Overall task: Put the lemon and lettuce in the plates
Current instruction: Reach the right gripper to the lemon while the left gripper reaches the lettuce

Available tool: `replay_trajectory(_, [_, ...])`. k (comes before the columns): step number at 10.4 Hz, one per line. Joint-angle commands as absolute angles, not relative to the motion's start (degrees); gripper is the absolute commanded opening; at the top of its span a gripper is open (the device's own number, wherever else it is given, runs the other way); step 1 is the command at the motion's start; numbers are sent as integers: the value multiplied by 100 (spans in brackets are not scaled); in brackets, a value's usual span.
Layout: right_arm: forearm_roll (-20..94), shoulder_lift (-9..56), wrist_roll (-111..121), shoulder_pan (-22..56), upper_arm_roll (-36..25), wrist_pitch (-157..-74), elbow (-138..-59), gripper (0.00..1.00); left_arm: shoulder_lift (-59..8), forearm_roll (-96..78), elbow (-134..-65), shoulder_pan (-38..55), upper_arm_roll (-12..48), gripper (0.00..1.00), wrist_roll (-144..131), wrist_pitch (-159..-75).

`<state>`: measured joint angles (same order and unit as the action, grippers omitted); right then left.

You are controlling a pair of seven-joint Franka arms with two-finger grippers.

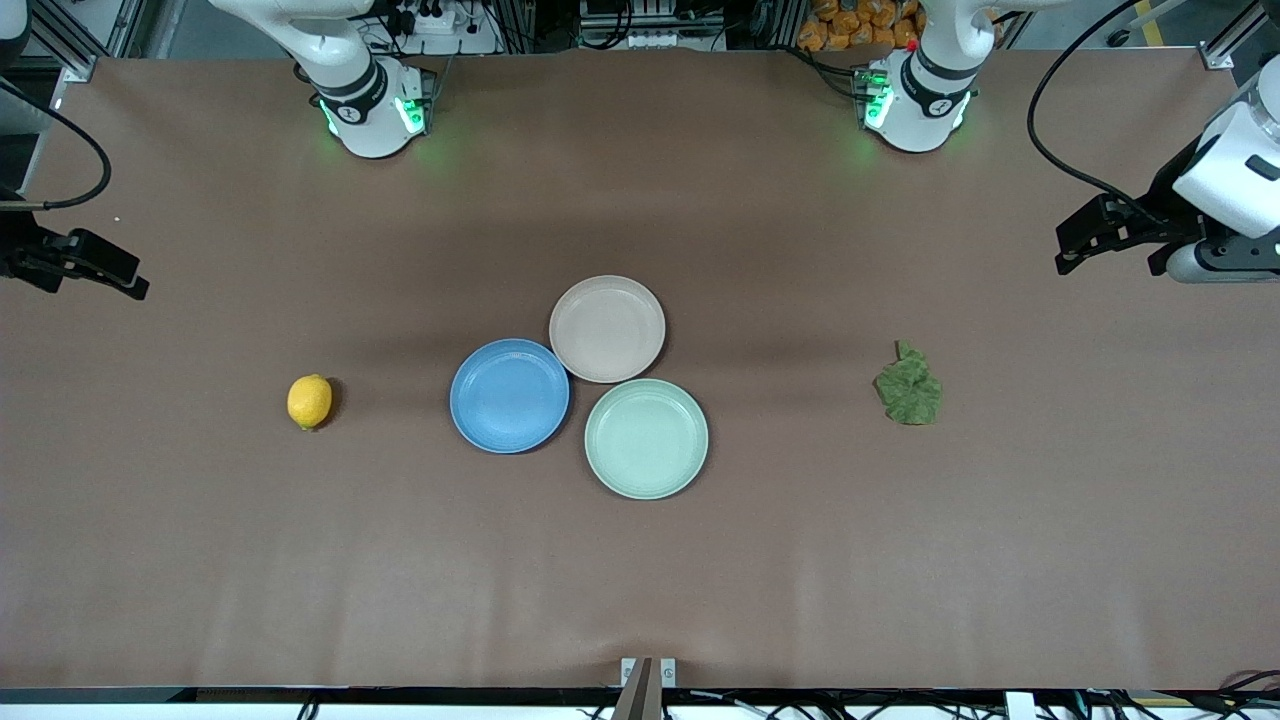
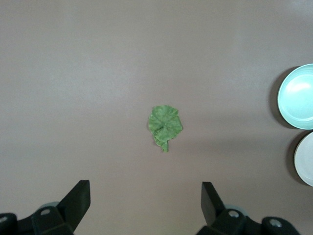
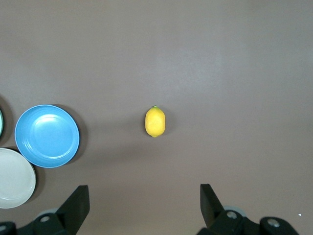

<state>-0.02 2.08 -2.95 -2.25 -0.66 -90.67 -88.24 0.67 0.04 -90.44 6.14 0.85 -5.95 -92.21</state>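
Observation:
The yellow lemon [image 1: 309,401] lies on the table toward the right arm's end; it also shows in the right wrist view [image 3: 155,121]. The crinkled green lettuce [image 1: 908,388] lies toward the left arm's end and shows in the left wrist view [image 2: 165,126]. The blue plate [image 1: 509,395] and the beige-pink plate [image 1: 607,328] sit empty mid-table, touching. My left gripper [image 1: 1068,250] hangs open and empty over bare table at the left arm's end [image 2: 145,196]. My right gripper [image 1: 125,275] hangs open and empty over bare table at the right arm's end [image 3: 144,198].
A pale mint green plate [image 1: 646,438] sits empty against the other two, nearest the front camera. The brown table mat [image 1: 640,580] stretches wide around the plates. The arm bases [image 1: 375,110] stand along the table's edge farthest from the front camera.

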Motion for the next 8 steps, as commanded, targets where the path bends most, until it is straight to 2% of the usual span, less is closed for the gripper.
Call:
replay_trajectory(1, [18,176,-246,-299,-53,-9035,-8859,100,88,53,-9035,589,88,100,-457,-9176])
replay_trajectory(4, [18,219,-255,-290,-53,-9044,-8868,100,36,18,-9079,572,79,100,-440,-9132])
replay_trajectory(6, [35,429,-264,-307,-53,-9105,-8903,100,-253,9,-9298,554,79,100,-448,-9210])
replay_trajectory(8, [44,728,-281,-308,-70,-9254,-8921,100,-710,9,-9561,466,79,100,-440,-9727])
